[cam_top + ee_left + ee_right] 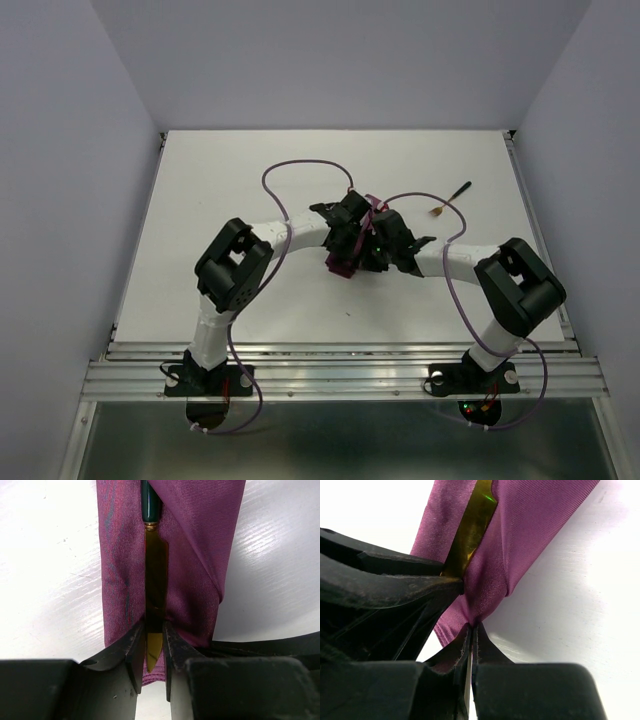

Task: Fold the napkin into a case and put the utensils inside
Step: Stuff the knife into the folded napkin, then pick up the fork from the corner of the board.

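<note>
Your white table [230, 170] carries the folded magenta case [343, 264] at centre, one black-handled utensil [452, 198] lying loose at its two o'clock.

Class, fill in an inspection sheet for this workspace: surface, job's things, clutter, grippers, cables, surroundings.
Surface: white table.
Job's things: purple napkin folded into a long strip; knife lying in its fold; second utensil lying apart, toward the far right.
Clutter: nothing seen.
Grippers: left gripper straddles the knife's blade tip, grip uncertain; right gripper shut on the napkin's edge.
Cables: purple cables loop off both arms.
Surroundings: plain pale walls; metal rail at the near edge.
</note>
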You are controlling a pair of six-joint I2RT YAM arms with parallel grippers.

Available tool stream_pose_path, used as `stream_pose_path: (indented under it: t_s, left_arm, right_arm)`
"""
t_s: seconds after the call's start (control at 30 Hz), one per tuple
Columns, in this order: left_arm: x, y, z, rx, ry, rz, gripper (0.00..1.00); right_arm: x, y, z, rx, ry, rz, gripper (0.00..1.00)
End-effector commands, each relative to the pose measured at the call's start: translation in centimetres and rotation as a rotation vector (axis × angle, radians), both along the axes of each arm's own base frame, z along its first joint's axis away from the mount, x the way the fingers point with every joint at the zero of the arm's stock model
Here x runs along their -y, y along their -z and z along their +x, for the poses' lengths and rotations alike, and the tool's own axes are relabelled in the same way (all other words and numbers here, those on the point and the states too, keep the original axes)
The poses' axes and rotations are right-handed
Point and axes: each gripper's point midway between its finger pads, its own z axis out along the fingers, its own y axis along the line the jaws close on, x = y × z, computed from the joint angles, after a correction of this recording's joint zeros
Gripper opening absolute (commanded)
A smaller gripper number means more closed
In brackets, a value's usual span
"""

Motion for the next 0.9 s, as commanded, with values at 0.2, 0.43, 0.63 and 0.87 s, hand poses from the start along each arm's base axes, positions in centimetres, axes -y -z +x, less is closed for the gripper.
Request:
stream_pose_path:
  t_s: [0.2, 0.43, 0.63, 0.87]
  left_arm:
    - [-0.2, -0.9, 2.1, 0.058, -0.003, 0.055, 0.27]
    - [-0.2, -1.0, 2.5, 0.063, -0.006, 0.059, 0.27]
    - [-0.6, -1.1, 2.8, 0.064, -0.014, 0.065, 0.27]
    - [-0.7, -1.3, 2.9, 0.062, -0.013, 0.065, 0.36]
  right_arm:
    - [0.3, -0.9, -0.3, 0.031, -0.017, -0.006, 0.01]
    - [0.3, -0.9, -0.4, 0.031, -0.018, -0.007, 0.01]
    - [0.3, -0.8, -0.4, 0.028, -0.019, -0.008, 0.01]
    - [0.8, -0.6, -0.8, 0.012, -0.016, -0.03, 0.06]
